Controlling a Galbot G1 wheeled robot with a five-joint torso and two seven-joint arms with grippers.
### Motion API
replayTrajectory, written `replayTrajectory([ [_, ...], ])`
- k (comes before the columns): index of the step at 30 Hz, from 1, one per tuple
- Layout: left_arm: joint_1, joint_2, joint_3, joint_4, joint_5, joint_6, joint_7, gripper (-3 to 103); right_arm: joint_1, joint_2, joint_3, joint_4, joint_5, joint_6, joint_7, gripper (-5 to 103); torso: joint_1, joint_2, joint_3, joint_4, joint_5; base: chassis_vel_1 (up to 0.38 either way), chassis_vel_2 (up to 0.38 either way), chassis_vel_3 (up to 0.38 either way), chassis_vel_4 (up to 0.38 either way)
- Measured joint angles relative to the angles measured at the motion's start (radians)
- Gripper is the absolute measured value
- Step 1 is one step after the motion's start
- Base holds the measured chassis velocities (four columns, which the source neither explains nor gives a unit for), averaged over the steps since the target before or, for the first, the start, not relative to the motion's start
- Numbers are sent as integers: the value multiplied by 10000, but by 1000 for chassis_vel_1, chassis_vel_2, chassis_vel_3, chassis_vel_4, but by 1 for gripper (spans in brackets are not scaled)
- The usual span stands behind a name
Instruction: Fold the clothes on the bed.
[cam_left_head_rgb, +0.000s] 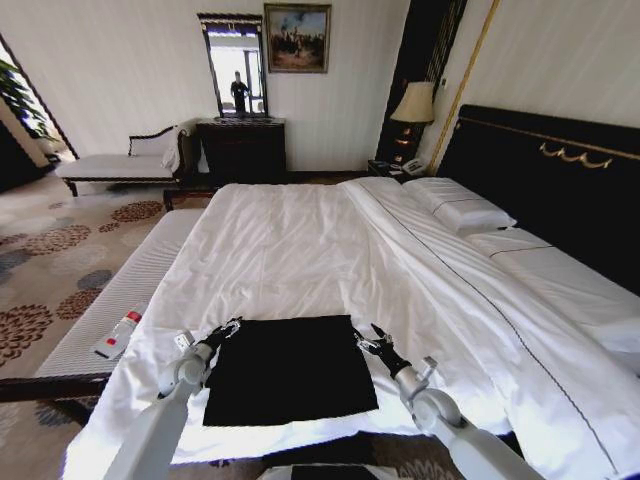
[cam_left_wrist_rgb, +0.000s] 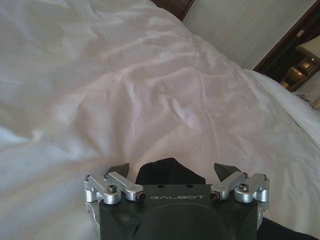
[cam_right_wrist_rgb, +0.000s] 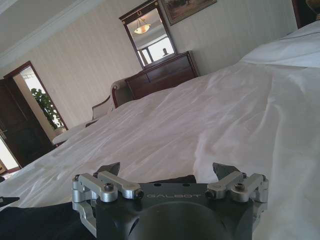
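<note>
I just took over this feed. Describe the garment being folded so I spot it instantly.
Start at the big white bed. Near its closest edge lies a flat black T-shirt, roughly square, between the left hand and right hand. It is the only dark thing on the white bedding.

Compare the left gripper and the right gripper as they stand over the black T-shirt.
The left gripper is at the far left corner of the black T-shirt; the right gripper is at its far right corner. A bulge of the shirt's cloth lies between the left jaws, while the shirt's edge lies flat under the right ones. Both have open jaws, low over the white bed.
</note>
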Motion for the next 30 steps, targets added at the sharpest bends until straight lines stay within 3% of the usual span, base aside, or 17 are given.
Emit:
replayTrajectory([
  [3, 90, -9, -9, -86, -96, -23, 72, 81, 309, 39, -135, -189, -1, -2, 151, 100, 0, 0, 0, 2, 0, 0, 0, 0, 0],
  [9, 147, 32, -24, -126, -146, -25, 85, 64, 734, 110, -261, -546, 7, -33, 309, 100, -1, 2, -1, 1, -1, 0, 0, 0, 0],
  [12, 187, 49, -60, -137, -201, -24, 74, 47, 1060, 144, -310, -805, 228, -190, 473, 100, -1, 1, -1, 1, -1, 0, 0, 0, 0],
  [14, 197, 55, -67, -136, -205, -23, 71, 47, 1157, 154, -330, -861, 399, -302, 561, 100, -1, 2, 0, 1, -1, 0, 0, 0, 0],
  [18, 214, 88, -97, -103, -221, -16, 69, 26, 1545, 211, -403, -1208, 853, -675, 881, 100, -1, 2, -1, 1, -2, 0, 0, 0, 0],
  [20, 214, 92, -116, -100, -236, -16, 69, 26, 1625, 229, -432, -1320, 855, -700, 881, 100, -1, 2, 0, 1, -1, 0, 0, 0, 0],
  [23, 203, 108, -195, -86, -326, -18, 58, 10, 1848, 289, -547, -1665, 822, -755, 821, 100, -1, 2, 0, 0, -1, 0, 0, 0, 0],
  [25, 194, 110, -209, -74, -337, -20, 55, 10, 1901, 311, -568, -1766, 789, -760, 771, 100, -1, 2, 0, 1, -1, 0, 0, 0, 0],
  [26, 179, 119, -225, -54, -343, -23, 46, 2, 1983, 344, -600, -1929, 726, -762, 685, 100, -1, 2, 0, 1, -1, 0, 0, 0, 0],
  [30, 163, 130, -300, -46, -379, -30, 42, 1, 2211, 401, -666, -2346, 626, -790, 477, 100, -1, 2, 0, 0, -2, 0, 0, 0, 0],
])
